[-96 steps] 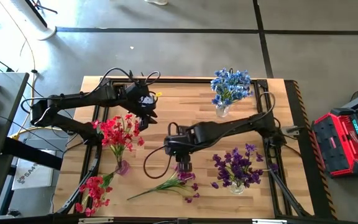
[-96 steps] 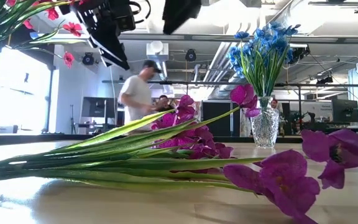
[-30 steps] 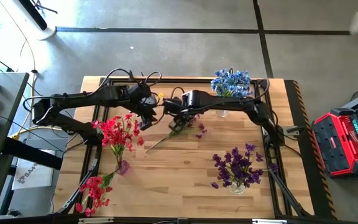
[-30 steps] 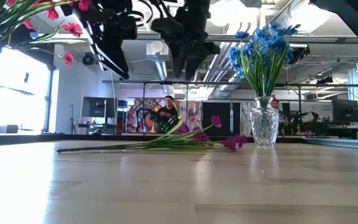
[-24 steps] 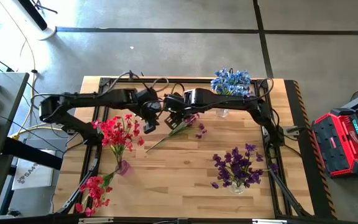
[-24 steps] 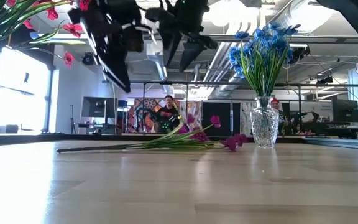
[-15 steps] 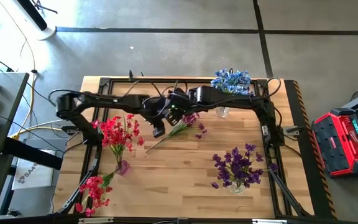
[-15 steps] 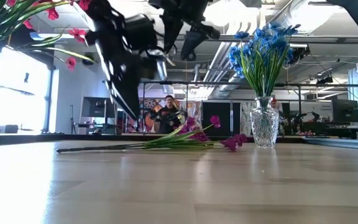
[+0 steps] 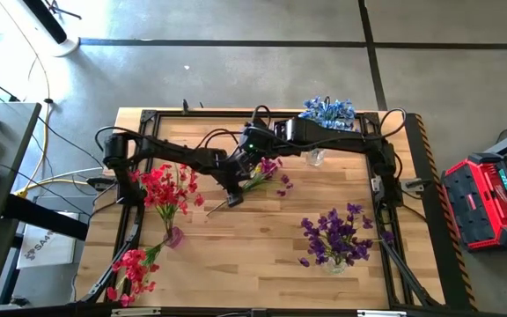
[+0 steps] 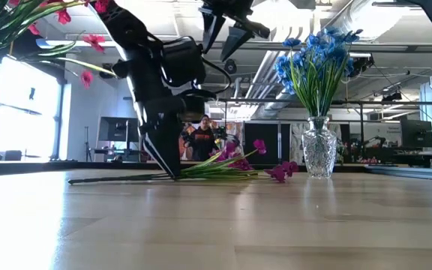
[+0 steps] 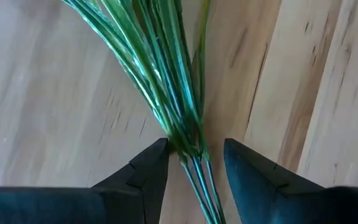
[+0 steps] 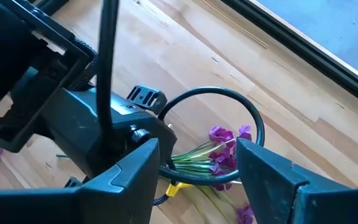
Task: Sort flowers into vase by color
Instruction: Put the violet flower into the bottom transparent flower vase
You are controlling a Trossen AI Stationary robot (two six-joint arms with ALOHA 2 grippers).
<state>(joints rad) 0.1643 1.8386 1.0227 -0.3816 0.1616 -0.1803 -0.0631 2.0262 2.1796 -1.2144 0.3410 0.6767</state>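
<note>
Glass vase (image 10: 319, 155) holds blue flowers (image 10: 315, 58); purple vased (image 9: 334, 234).

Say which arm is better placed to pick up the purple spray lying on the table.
Left. The left gripper is down at the table, open fingers straddling the purple spray's stems. The right gripper hangs open above the blossoms.

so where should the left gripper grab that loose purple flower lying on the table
On the bunched green stems, just below where the leaves fan out, coming straight down from above. The purple flower lies flat on the table, and the left gripper already straddles that narrow bundle with fingers open either side.
</note>
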